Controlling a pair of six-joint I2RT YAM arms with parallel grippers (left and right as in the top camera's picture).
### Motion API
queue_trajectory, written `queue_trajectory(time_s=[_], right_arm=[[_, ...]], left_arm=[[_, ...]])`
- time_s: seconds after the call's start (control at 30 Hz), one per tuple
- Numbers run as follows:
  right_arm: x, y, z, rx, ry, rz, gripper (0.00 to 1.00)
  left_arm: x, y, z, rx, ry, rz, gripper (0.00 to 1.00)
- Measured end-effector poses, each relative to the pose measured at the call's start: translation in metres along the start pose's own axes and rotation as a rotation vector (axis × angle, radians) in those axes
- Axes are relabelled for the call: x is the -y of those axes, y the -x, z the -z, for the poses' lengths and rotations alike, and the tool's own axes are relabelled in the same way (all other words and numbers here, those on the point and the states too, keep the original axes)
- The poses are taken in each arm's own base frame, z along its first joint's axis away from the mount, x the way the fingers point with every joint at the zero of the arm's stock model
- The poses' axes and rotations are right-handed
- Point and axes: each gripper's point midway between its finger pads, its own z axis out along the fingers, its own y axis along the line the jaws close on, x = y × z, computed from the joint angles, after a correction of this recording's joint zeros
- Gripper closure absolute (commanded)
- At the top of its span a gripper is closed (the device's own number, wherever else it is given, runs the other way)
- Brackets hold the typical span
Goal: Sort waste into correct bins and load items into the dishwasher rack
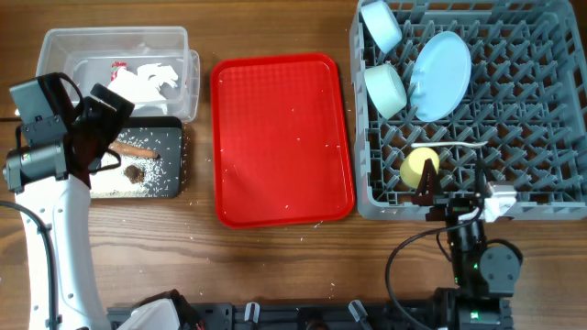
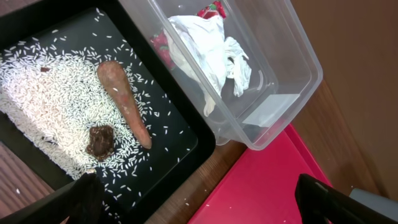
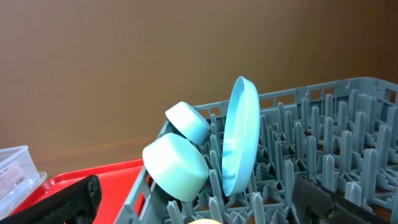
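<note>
Hovering over the black tray (image 2: pixel 177 142) of rice (image 2: pixel 53 93), carrot stick (image 2: pixel 124 102) and brown lump (image 2: pixel 100 140), my left gripper (image 2: pixel 196 193) gapes empty; paper (image 2: pixel 202 46) sits in the clear tub (image 2: pixel 289 71) alongside. My right gripper (image 3: pixel 196 193), also spread empty, faces the rack (image 3: pixel 348 118) holding plate (image 3: pixel 242 130), small bowl (image 1: pixel 379 25), green bowl (image 1: pixel 386 89), cup (image 1: pixel 419 167) and spoon (image 1: pixel 454 147).

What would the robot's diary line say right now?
left gripper open | right gripper open | paper in clear tub | rice, carrot stick, lump in black tray | plate, white bowl, mint bowl, cup, spoon in rack
</note>
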Motion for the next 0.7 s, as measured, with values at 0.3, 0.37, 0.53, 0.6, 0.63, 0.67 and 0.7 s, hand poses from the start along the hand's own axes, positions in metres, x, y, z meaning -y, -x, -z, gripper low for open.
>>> queue_trajectory(time_s=[0.3,0.37,0.53,0.6,0.63,0.67,0.7], right_arm=[[0.004,-0.006,0.004,-0.008,-0.022,-0.001,0.0],[0.008,-0.018,0.004,-0.058,-0.037,-0.006,0.0],[0.009,-0.022,0.005,-0.073,-0.043,-0.008,0.0],[0.009,-0.022,0.005,-0.073,-0.043,-0.008,0.0],[0.009,-0.022,0.005,-0.074,-0.043,-0.008,0.0],[0.009,-0.022,0.005,-0.074,-0.043,-0.008,0.0],[0.009,-0.022,0.005,-0.074,-0.043,-0.008,0.0]], left_arm=[[0.0,0.0,0.0,0.0,0.0,0.0,0.0],[0.0,0.0,0.0,0.0,0.0,0.0,0.0],[0.0,0.0,0.0,0.0,0.0,0.0,0.0],[0.0,0.0,0.0,0.0,0.0,0.0,0.0],[0.0,0.0,0.0,0.0,0.0,0.0,0.0],[0.0,0.0,0.0,0.0,0.0,0.0,0.0],[0.0,0.0,0.0,0.0,0.0,0.0,0.0]])
